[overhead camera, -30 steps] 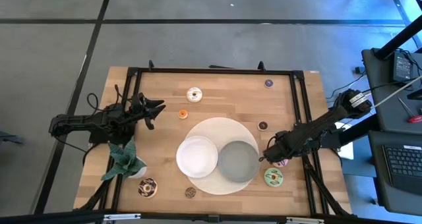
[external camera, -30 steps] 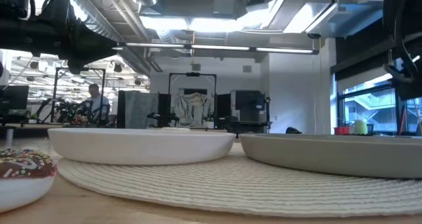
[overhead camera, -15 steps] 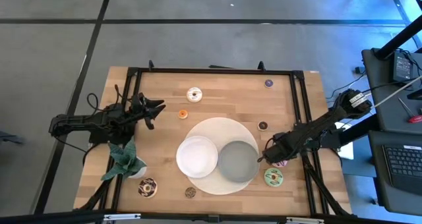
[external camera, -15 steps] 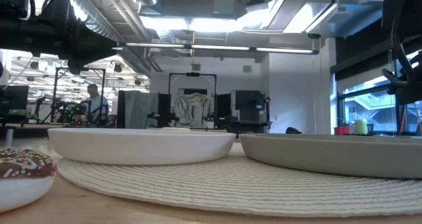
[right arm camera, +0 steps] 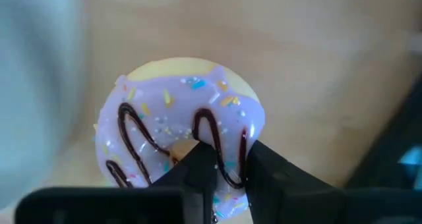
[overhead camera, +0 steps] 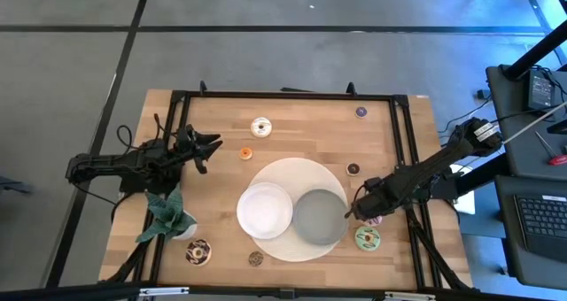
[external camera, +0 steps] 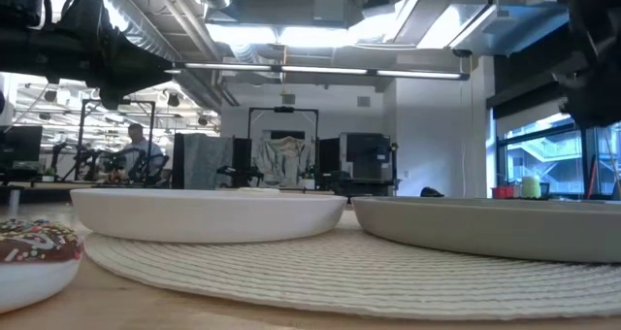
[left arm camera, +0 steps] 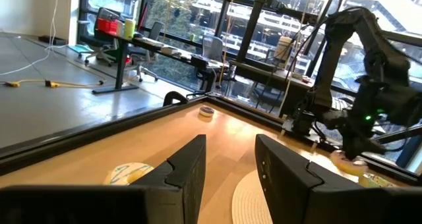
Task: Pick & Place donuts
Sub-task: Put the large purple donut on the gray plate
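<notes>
- Landmark: the round woven mat [overhead camera: 297, 173] near the table's middle, carrying a white plate [overhead camera: 264, 209] and a grey plate [overhead camera: 319, 217] side by side; both plates appear bare in the high view.
- Right gripper [right arm camera: 222, 163]: sits just off the mat's right edge, beside the grey plate. Its fingers are closed to a narrow gap across 1 side of the ring of the lavender-iced donut [right arm camera: 181, 128], 1 finger through the hole, which is the hold a ring shape allows. From the wrist view it cannot be told whether the donut is clear of the wood.
- Judgement: the grip looks suited to carrying this donut onto the nearby grey plate; the rim bite is small, so a tilt or slip is the risk.
- Left gripper [left arm camera: 229, 159]: waits well off the mat's left side, fingers apart with nothing between them, pointing across the table toward the other arm.
- Remaining donuts, relative to the mat: green-iced donut [overhead camera: 368, 238] just off its lower right; white-iced donut [overhead camera: 261, 127] beyond its upper left; sprinkled chocolate donut [overhead camera: 198, 252] off its lower left.
- Minis: orange [overhead camera: 245, 153] at upper left, purple [overhead camera: 361, 111] far upper right, 1 brown [overhead camera: 353, 169] at right, 1 brown [overhead camera: 256, 258] below.
- A green plant [overhead camera: 166, 214] stands left of the mat.
</notes>
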